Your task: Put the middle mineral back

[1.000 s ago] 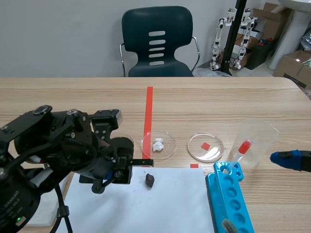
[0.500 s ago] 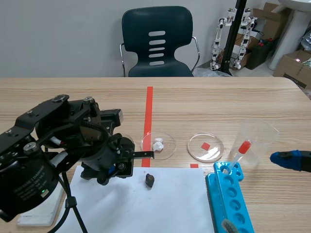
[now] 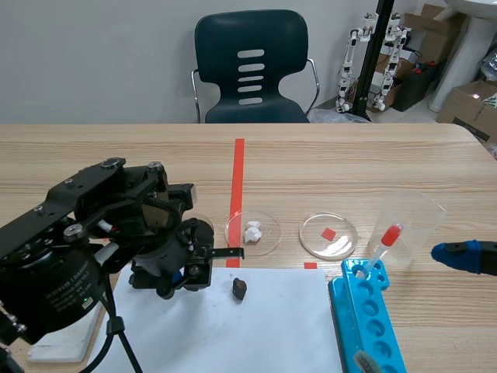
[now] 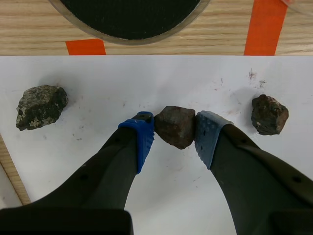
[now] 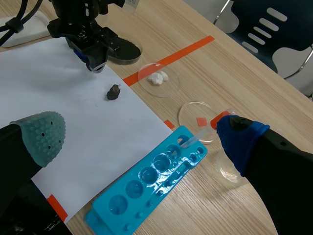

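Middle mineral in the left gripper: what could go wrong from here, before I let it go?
1. The left gripper holds the middle mineral only between the tips of its pads; the uneven stone could twist or slip out.
2. The dark mineral lies close beside one finger on the white paper; a wide opening or sideways drift might knock it.

Scene view: from the near edge, facing far across the bench. Left wrist view: close, straight down past the left end effector on the white sheet. Right wrist view: higher, from the right, looking left; same sheet, shared with both.
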Robot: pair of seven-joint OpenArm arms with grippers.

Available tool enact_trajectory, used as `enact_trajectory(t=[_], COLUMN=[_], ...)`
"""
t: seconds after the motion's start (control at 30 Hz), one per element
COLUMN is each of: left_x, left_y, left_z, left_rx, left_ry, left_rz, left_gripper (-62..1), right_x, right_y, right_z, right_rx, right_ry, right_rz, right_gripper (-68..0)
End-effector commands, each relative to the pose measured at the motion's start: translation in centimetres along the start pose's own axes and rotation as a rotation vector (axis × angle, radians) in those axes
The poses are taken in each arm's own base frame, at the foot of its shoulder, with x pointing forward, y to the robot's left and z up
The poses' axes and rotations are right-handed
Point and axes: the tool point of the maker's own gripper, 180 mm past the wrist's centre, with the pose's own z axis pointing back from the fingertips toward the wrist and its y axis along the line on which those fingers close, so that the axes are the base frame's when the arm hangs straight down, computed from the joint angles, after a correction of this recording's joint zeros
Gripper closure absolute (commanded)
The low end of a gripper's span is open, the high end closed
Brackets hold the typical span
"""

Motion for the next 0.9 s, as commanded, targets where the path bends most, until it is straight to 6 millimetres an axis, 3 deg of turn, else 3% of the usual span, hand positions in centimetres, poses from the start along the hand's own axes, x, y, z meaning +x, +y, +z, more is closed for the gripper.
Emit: enact_trajectory(t=[0.0, 0.87], left_x=[1.22, 1.15], left_y=[-0.39, 0.01], left_z=[0.6, -0.24], left_rx=[-0.01, 0.027], left_ry=[-0.036, -0.029], left_rz=[0.003, -0.005], left_gripper=[-11.1, -11.1], right_x=[0.6, 0.6], right_y=[-0.39, -0.39], right_z=[-0.09, -0.09], right_rx=[-0.006, -0.006], right_ry=[-0.023, -0.023], right_rz=[0.008, 0.008], right_gripper=[-65.5, -65.5])
